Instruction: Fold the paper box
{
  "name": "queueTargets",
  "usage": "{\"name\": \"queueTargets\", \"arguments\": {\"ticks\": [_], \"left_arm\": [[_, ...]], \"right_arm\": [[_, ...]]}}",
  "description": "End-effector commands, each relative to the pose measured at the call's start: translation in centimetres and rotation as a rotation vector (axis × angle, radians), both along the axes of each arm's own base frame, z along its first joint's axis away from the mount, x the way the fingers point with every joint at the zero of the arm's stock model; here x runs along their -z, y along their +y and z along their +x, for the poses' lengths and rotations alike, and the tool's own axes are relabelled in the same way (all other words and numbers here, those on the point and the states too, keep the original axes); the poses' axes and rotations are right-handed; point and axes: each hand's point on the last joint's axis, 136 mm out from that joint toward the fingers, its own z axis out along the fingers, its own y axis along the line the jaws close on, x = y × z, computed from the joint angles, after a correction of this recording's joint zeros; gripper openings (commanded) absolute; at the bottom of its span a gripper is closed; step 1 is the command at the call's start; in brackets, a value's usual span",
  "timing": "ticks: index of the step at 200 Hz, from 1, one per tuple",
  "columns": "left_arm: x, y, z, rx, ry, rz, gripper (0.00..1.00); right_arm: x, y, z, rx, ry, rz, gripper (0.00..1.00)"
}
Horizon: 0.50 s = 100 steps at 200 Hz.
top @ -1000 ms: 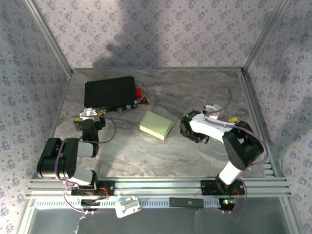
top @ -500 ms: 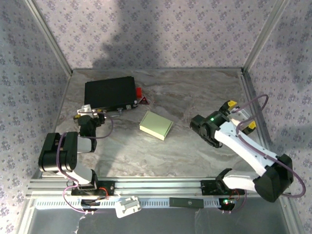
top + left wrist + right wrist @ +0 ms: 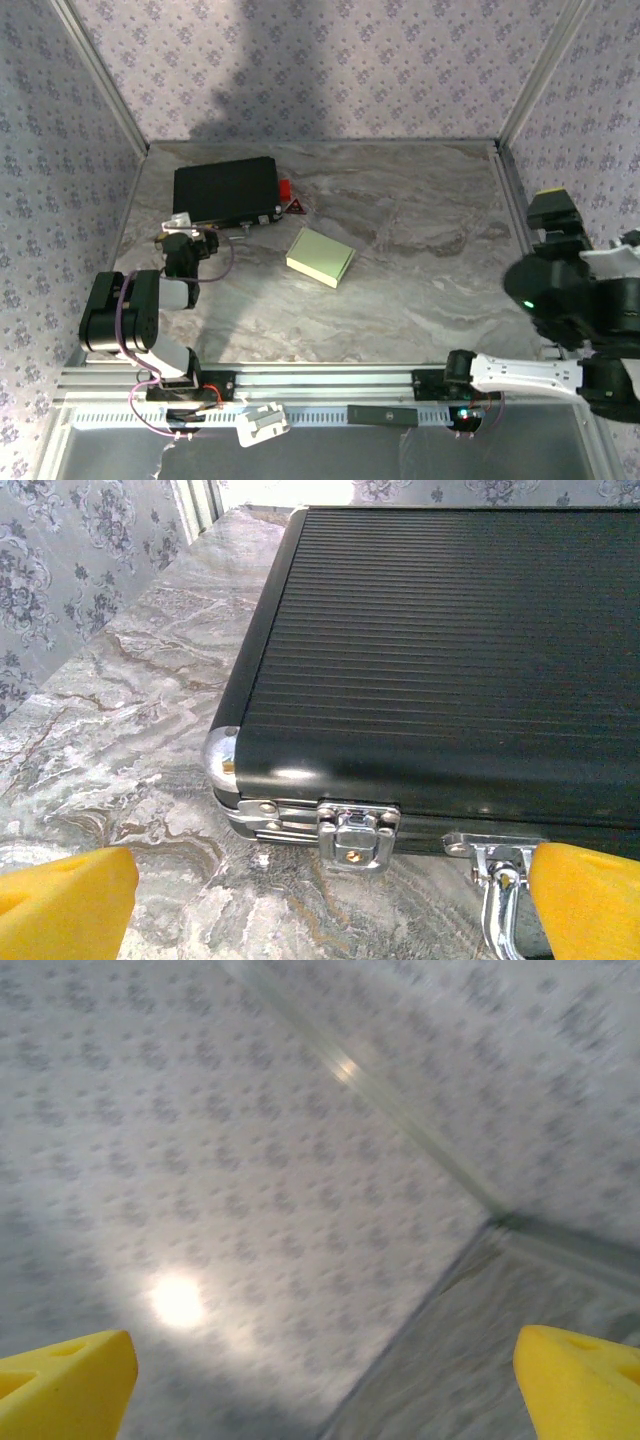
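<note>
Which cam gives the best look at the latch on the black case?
Left wrist: the latch sits close and sharp on the black case's near edge, beside a rounded metal corner. Top external takes in the whole case from above, the latch just a speck. Right wrist faces the patterned wall.

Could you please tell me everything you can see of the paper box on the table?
The paper box is a small, flat, pale yellow-green rectangle that looks like thin cardboard. It has a plain top and a thin, lighter side wall, and no loose flaps show. It lies flat near the middle of the marbled table, turned at an angle to the table's edges. It sits to the right of and nearer than the black case, apart from it. Only the table touches it.
</note>
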Motion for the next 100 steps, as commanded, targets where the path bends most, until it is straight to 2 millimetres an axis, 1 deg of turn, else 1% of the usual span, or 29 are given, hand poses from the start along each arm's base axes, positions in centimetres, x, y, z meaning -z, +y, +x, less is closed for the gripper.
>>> {"name": "queueTargets", "arguments": {"ticks": [1,7,14,19,24,39,47,53,64,86,90,100], "left_arm": [[-0.7,-0.2,0.6,0.005,-0.015,-0.001,1.00],[-0.7,-0.1,0.6,0.003,-0.016,-0.001,1.00],[-0.6,-0.2,0.6,0.006,-0.015,-0.002,1.00],[-0.7,-0.1,0.6,0.004,-0.018,-0.002,1.00],[-0.7,-0.1,0.6,0.004,-0.018,-0.002,1.00],[-0.7,-0.1,0.6,0.005,-0.017,-0.001,1.00],[-0.7,-0.1,0.6,0.004,-0.015,-0.001,1.00],[-0.7,-0.1,0.6,0.004,-0.016,-0.001,1.00],[-0.7,-0.1,0.6,0.005,-0.015,0.000,1.00],[-0.6,-0.1,0.8,-0.004,0.000,0.006,1.00],[-0.5,-0.2,0.9,0.000,0.011,0.014,1.00],[-0.6,-0.8,1.2,0.019,0.019,0.036,1.00]], "right_arm": [[-0.6,3.3,0.8,-0.194,-0.034,-0.189,0.98],[-1.1,4.2,0.9,-0.271,-0.052,-0.205,0.98],[-1.1,5.0,1.2,-0.394,-0.071,-0.176,0.98],[-1.1,5.2,1.5,-0.474,-0.087,-0.134,0.98],[-1.1,5.3,1.8,-0.529,-0.095,-0.136,0.98],[-1.4,6.6,2.4,-0.682,-0.098,-0.101,0.98],[-1.7,7.9,2.5,-0.765,-0.103,-0.129,0.98],[-2.0,8.7,2.4,-0.811,-0.108,-0.186,0.98],[-2.7,9.4,2.2,-0.827,-0.102,-0.227,0.98],[-4.5,9.7,1.3,-0.744,-0.112,-0.313,0.98],[-4.8,9.7,1.2,-0.738,-0.118,-0.337,0.98],[-5.7,10.6,0.6,-0.723,-0.120,-0.370,0.98]]}}
